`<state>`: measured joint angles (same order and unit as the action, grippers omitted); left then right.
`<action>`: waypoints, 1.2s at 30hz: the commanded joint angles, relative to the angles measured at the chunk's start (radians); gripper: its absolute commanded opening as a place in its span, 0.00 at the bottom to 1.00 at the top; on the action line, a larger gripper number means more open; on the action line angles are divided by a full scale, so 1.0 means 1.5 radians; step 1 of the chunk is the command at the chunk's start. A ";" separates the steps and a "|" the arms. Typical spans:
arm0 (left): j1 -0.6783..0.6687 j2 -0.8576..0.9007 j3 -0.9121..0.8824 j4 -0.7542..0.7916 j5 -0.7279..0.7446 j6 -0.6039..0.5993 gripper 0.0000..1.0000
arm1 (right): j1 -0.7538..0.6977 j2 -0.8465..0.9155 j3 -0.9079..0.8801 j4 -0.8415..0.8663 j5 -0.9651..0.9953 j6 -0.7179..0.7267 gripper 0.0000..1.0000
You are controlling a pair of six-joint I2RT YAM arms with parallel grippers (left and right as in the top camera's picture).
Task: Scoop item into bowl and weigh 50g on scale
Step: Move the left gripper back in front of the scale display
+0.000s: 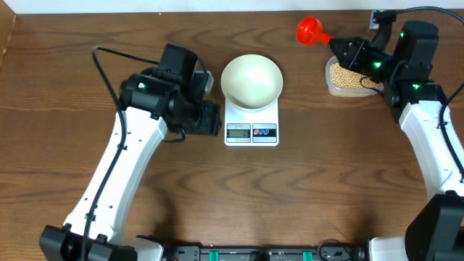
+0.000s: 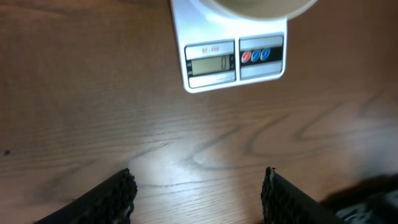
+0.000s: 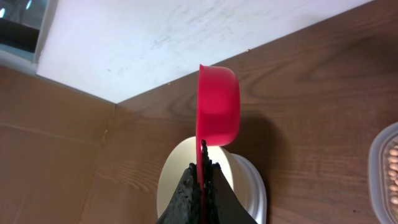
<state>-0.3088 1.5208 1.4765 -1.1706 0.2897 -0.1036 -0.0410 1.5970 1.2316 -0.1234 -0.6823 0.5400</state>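
Observation:
The white bowl (image 1: pixel 251 80) sits empty on the white scale (image 1: pixel 251 131), whose display reads 0 in the left wrist view (image 2: pixel 211 64). Tan beans (image 1: pixel 346 77) fill a clear tub (image 1: pixel 330 85) at the back right. My right gripper (image 1: pixel 341 48) is shut on the handle of a red scoop (image 1: pixel 312 30), held in the air left of the tub; the scoop (image 3: pixel 217 112) shows from the side, its contents hidden. The bowl (image 3: pixel 171 180) lies beyond it. My left gripper (image 2: pixel 196 193) is open and empty over bare table, left of the scale.
The tub's edge shows at the right border of the right wrist view (image 3: pixel 384 168). The white wall and table's back edge lie just behind the scoop. Cables run at the back left and back right.

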 commanded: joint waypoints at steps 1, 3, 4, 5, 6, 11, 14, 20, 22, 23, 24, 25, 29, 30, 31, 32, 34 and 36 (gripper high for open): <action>-0.002 0.006 -0.027 -0.001 -0.021 0.071 0.98 | -0.004 0.001 0.014 -0.008 0.018 -0.012 0.01; -0.002 0.006 -0.034 0.001 -0.049 0.071 0.98 | -0.004 0.001 0.014 -0.009 0.018 -0.015 0.01; -0.002 0.006 -0.034 0.001 -0.057 0.071 0.98 | -0.004 0.001 0.014 -0.009 0.018 -0.014 0.01; -0.002 0.006 -0.034 0.001 -0.062 0.071 0.98 | -0.004 0.001 0.014 -0.009 0.018 -0.014 0.01; -0.002 0.006 -0.034 0.001 -0.062 0.071 0.98 | -0.004 0.001 0.014 -0.009 0.017 -0.014 0.01; -0.002 0.006 -0.034 0.000 -0.062 0.071 0.98 | -0.004 0.001 0.014 -0.009 0.017 -0.014 0.01; -0.002 0.006 -0.034 -0.007 -0.062 0.072 0.98 | -0.004 0.001 0.014 -0.010 0.017 -0.014 0.01; -0.002 -0.004 -0.034 -0.036 -0.061 0.072 0.98 | -0.005 0.001 0.014 -0.018 0.017 -0.026 0.01; -0.002 -0.013 -0.032 -0.039 -0.054 0.072 0.98 | -0.008 0.001 0.014 -0.018 0.017 -0.029 0.01; -0.002 -0.019 -0.030 -0.037 -0.042 0.078 0.98 | -0.009 0.001 0.014 -0.018 0.017 -0.030 0.01; -0.002 -0.027 -0.028 -0.030 -0.024 0.090 0.98 | -0.012 0.001 0.014 -0.018 0.017 -0.030 0.01; -0.002 -0.036 -0.028 -0.017 -0.004 0.103 0.98 | -0.014 0.001 0.014 -0.018 0.017 -0.030 0.01; -0.002 -0.072 -0.028 0.033 0.016 0.110 0.98 | -0.024 0.001 0.014 -0.018 0.017 -0.030 0.01; -0.002 -0.077 -0.028 0.036 0.016 0.114 0.98 | -0.025 0.001 0.014 -0.018 0.017 -0.031 0.01; -0.004 -0.081 -0.028 0.035 0.016 0.117 0.98 | -0.025 0.001 0.014 -0.018 0.017 -0.033 0.01; -0.011 -0.087 -0.028 0.035 0.016 0.117 0.98 | -0.025 0.001 0.014 -0.018 0.017 -0.035 0.01; -0.025 -0.094 -0.028 0.037 0.006 0.119 0.98 | -0.025 0.001 0.014 -0.018 0.017 -0.035 0.01; -0.038 -0.097 -0.028 0.036 -0.021 0.119 0.98 | -0.025 0.001 0.014 -0.018 0.018 -0.035 0.01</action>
<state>-0.3328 1.3884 1.4288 -1.1172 0.2882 0.0536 -0.0757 1.5970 1.2316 -0.1528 -0.6567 0.5102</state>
